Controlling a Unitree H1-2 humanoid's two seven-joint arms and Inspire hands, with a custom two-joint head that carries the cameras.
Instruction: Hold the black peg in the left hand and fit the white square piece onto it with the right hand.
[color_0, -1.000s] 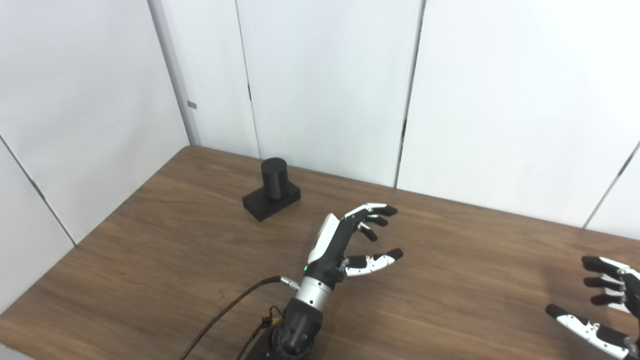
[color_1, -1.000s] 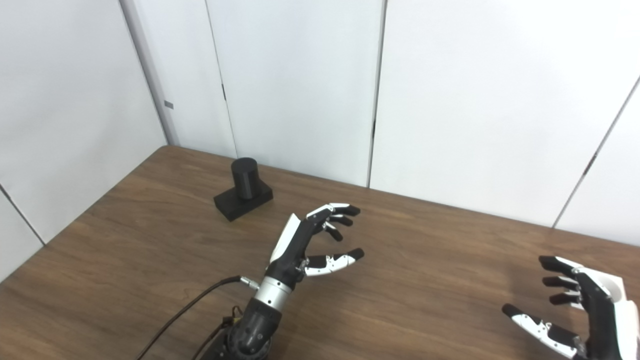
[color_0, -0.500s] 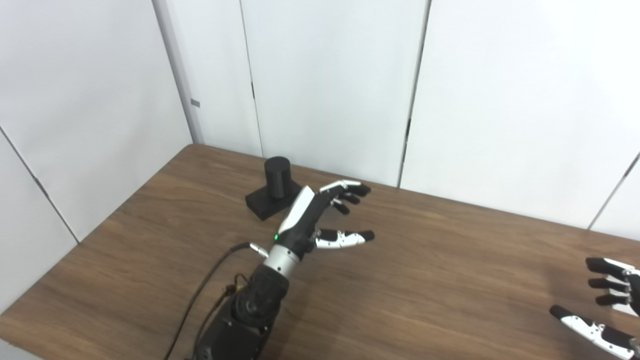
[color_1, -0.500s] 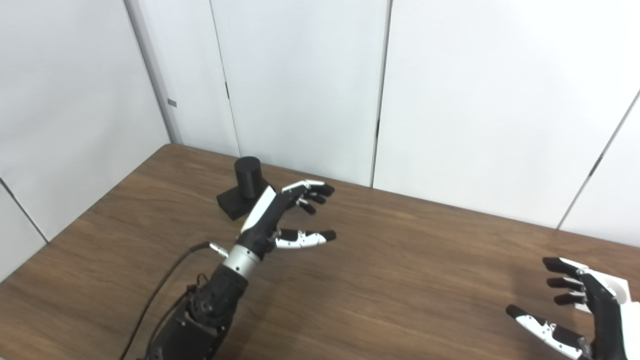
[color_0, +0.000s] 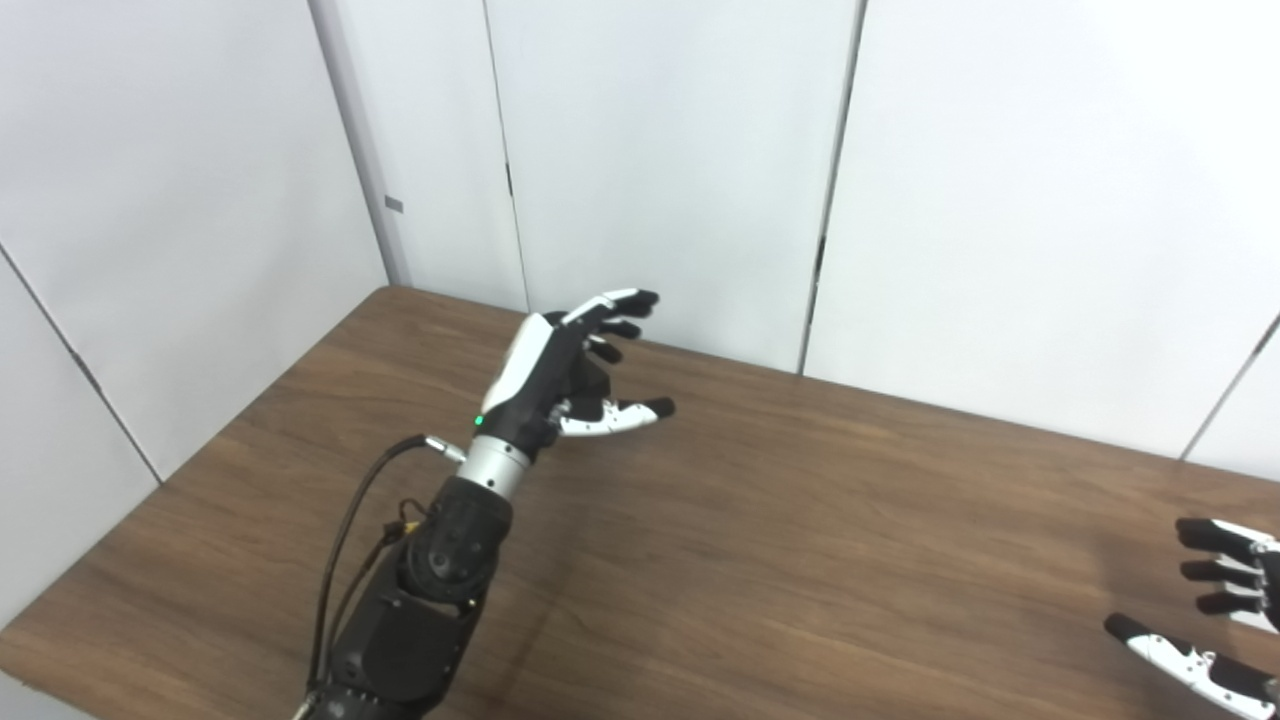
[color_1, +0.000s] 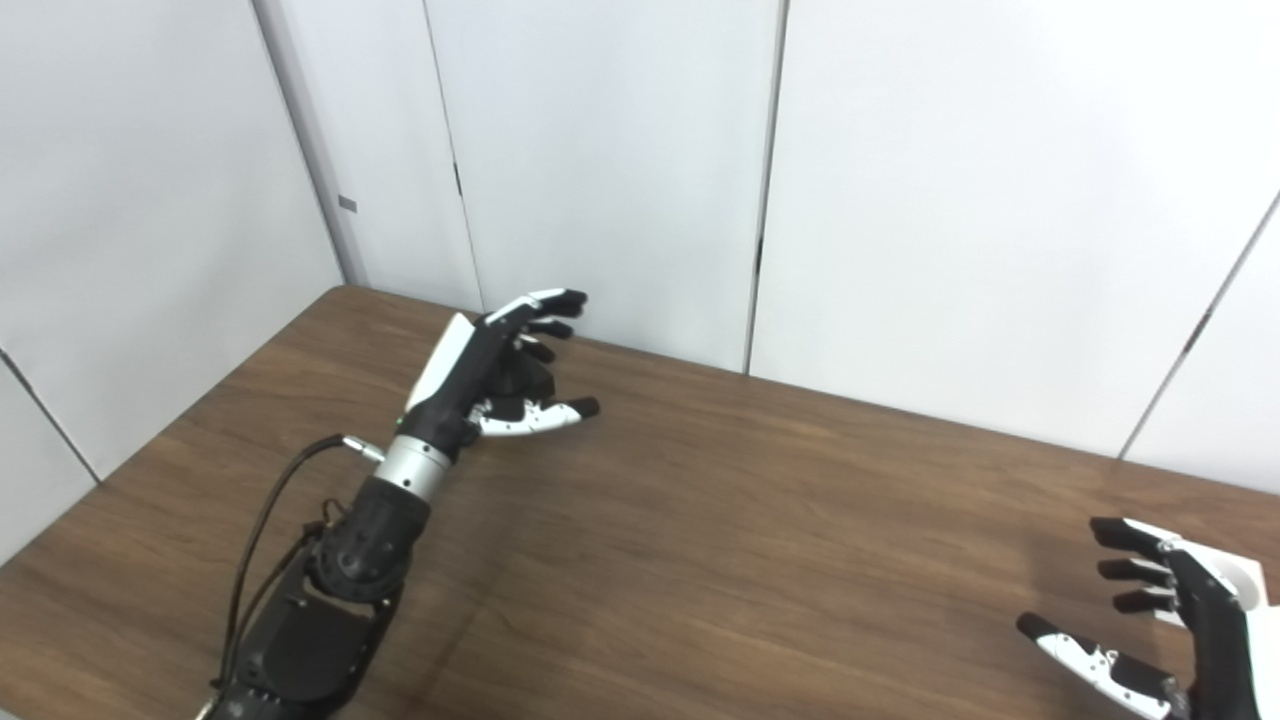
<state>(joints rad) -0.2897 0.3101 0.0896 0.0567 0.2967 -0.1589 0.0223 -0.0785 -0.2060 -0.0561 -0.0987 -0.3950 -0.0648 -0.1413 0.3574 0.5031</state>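
My left hand (color_0: 560, 365) has reached the back left of the table, where the black peg stands. The hand covers most of the peg; only a dark part of the peg (color_1: 520, 378) shows between its fingers and thumb. The fingers are spread and curved around it, and I cannot tell whether they touch it. My right hand (color_1: 1165, 620) hovers open at the table's near right edge, partly cut off by the picture. A white piece (color_1: 1250, 580) shows just behind it, mostly hidden.
The brown wooden table (color_0: 800, 520) is closed in by white wall panels at the back and the left. A black cable (color_0: 345, 540) loops along my left forearm.
My left hand has moved back and to the left, from mid-table to the peg, and now hides it. The right hand has hardly moved. The camera has shifted slightly.
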